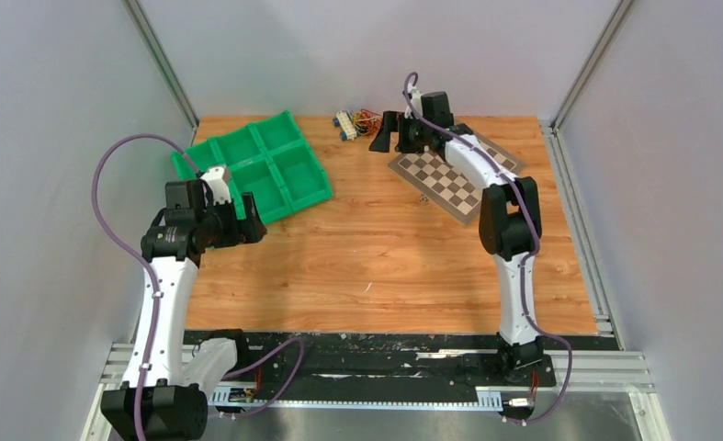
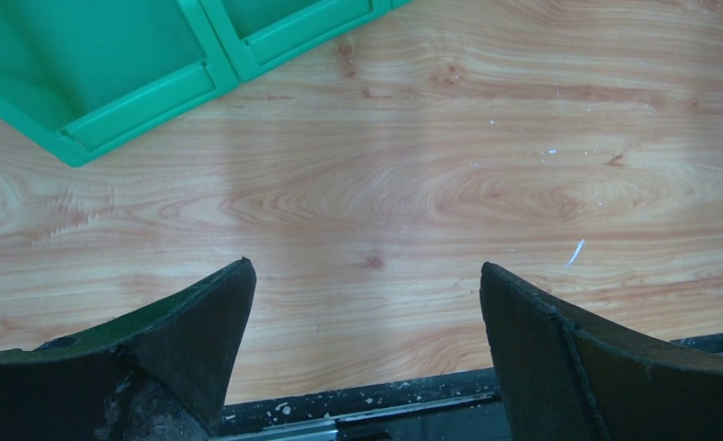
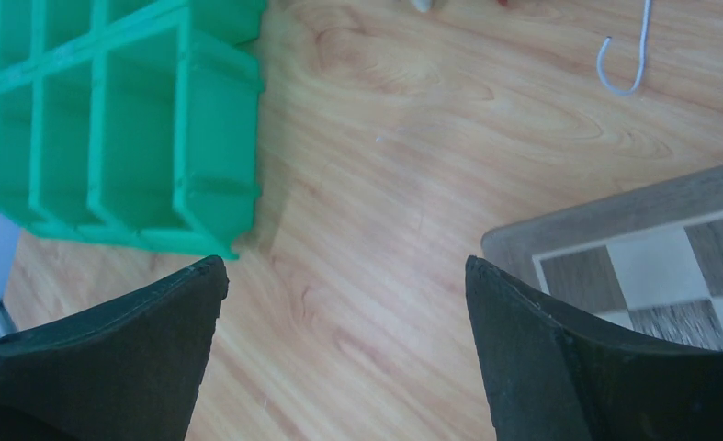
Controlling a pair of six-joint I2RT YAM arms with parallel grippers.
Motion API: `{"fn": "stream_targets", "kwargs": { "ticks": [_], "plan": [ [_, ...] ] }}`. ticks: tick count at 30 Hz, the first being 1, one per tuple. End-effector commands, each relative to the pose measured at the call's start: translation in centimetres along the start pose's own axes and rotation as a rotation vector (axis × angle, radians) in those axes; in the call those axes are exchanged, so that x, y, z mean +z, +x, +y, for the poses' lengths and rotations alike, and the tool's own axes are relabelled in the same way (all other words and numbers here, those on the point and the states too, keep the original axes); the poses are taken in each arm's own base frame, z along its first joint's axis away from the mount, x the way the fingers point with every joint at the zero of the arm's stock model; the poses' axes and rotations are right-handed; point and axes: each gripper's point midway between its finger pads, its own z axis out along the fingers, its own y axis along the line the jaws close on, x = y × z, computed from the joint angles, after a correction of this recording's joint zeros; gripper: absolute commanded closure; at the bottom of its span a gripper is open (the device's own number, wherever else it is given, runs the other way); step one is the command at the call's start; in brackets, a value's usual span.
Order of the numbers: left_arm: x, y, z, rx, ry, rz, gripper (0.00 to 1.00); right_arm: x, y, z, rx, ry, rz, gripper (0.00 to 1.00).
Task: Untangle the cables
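Note:
The cables [image 1: 367,118] lie in a small tangle of red, orange and yellow loops at the table's far edge. My right gripper [image 1: 387,140] hovers just right of and in front of them, open and empty. The right wrist view shows its jaws [image 3: 344,262] wide apart over bare wood, with one white cable [image 3: 624,92] curling into a hook ahead at the upper right. My left gripper [image 1: 254,230] is far from the tangle, at the near corner of the green tray. It stands open [image 2: 365,265] over bare wood with nothing between its fingers.
A small white-and-blue block [image 1: 345,124] sits just left of the tangle. A green compartment tray [image 1: 325,188] fills the back left, its rim [image 2: 155,87] and wall [image 3: 183,110] near both grippers. A chessboard [image 1: 454,179] lies under the right arm, corner [image 3: 660,248] beside its finger.

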Motion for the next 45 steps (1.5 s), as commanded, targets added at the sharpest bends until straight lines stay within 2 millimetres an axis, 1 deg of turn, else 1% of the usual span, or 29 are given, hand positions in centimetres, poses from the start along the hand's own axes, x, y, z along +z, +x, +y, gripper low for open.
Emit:
{"fn": "stream_targets", "kwargs": {
  "ticks": [1, 2, 6, 8, 9, 11, 12, 14, 17, 19, 22, 25, 28, 31, 32, 34, 37, 38, 40, 42, 44, 45],
  "plan": [
    [0.0, -1.0, -0.3, -0.014, 0.018, -0.037, 0.00, 3.4, -4.8, -1.9, 0.167, 0.058, -0.215, 0.00],
    [0.0, -0.9, -0.3, -0.014, 0.017, -0.037, 0.00, 4.2, -5.2, -2.6, 0.198, 0.069, -0.245, 0.00],
    [0.4, -0.4, -0.2, -0.011, 0.017, -0.023, 0.00, 7.2, -6.4, -3.8, 0.271, 0.053, -0.338, 0.00],
    [0.7, -0.1, -0.1, -0.012, 0.018, -0.012, 0.00, 9.2, -6.2, -3.9, 0.276, 0.032, -0.341, 0.00],
    [0.9, 0.0, 0.0, -0.011, 0.018, -0.008, 0.00, 10.1, -5.7, -4.3, 0.286, 0.039, -0.345, 0.00],
    [1.1, 0.2, 0.1, -0.011, 0.016, 0.002, 0.00, 11.1, -5.9, -4.6, 0.274, 0.046, -0.385, 0.00],
    [1.3, 0.3, 0.2, -0.014, 0.013, 0.009, 0.00, 12.0, -5.4, -5.2, 0.278, 0.061, -0.389, 0.00],
    [1.3, 0.4, 0.2, -0.017, 0.011, 0.023, 0.00, 12.8, -5.3, -6.2, 0.306, 0.103, -0.418, 0.00],
    [1.5, 0.6, 0.3, -0.018, 0.011, 0.046, 0.00, 13.5, -5.5, -8.4, 0.381, 0.182, -0.495, 0.00],
    [1.6, 0.7, 0.4, -0.016, 0.005, 0.062, 0.00, 13.9, -5.8, -8.2, 0.369, 0.140, -0.540, 0.00],
    [1.8, 0.7, 0.9, -0.013, -0.017, 0.080, 0.00, 14.4, -6.5, -7.9, 0.343, 0.089, -0.596, 0.03],
    [2.3, 0.7, 1.4, -0.013, -0.039, 0.098, 0.00, 15.4, -6.0, -8.4, 0.350, 0.087, -0.610, 0.06],
    [2.6, 0.7, 1.6, -0.014, -0.050, 0.111, 0.00, 16.5, -4.7, -8.6, 0.335, 0.052, -0.609, 0.20],
    [2.7, 0.7, 1.9, -0.012, -0.061, 0.129, 0.00, 17.3, -3.8, -9.7, 0.386, 0.071, -0.614, 0.44],
    [2.7, 0.6, 2.0, -0.010, -0.067, 0.132, 0.00, 17.3, -4.2, -9.5, 0.372, 0.065, -0.622, 0.51],
    [2.7, 0.6, 2.0, -0.010, -0.069, 0.142, 0.00, 17.0, -4.9, -8.8, 0.318, 0.052, -0.635, 0.71],
    [2.7, 0.7, 1.9, -0.020, -0.063, 0.148, 0.00, 15.8, -6.5, -7.4, 0.287, 0.012, -0.638, 0.96],
    [2.7, 0.7, 1.7, -0.022, -0.054, 0.146, 0.00, 15.1, -7.4, -6.8, 0.278, -0.010, -0.640, 1.00],
    [2.4, 0.5, 1.3, -0.024, -0.041, 0.135, 0.00, 13.2, -9.4, -5.2, 0.254, -0.054, -0.645, 1.00],
    [2.0, 0.1, 1.2, -0.018, -0.041, 0.115, 0.00, 10.6, -11.8, -3.1, 0.220, -0.102, -0.654, 1.00],
    [1.5, -0.4, 1.2, -0.007, -0.048, 0.087, 0.00, 7.3, -14.2, -0.7, 0.178, -0.147, -0.660, 1.00],
    [1.3, -0.6, 1.2, 0.002, -0.048, 0.074, 0.00, 5.8, -15.1, 0.4, 0.156, -0.162, -0.659, 1.00]
  ]
}}
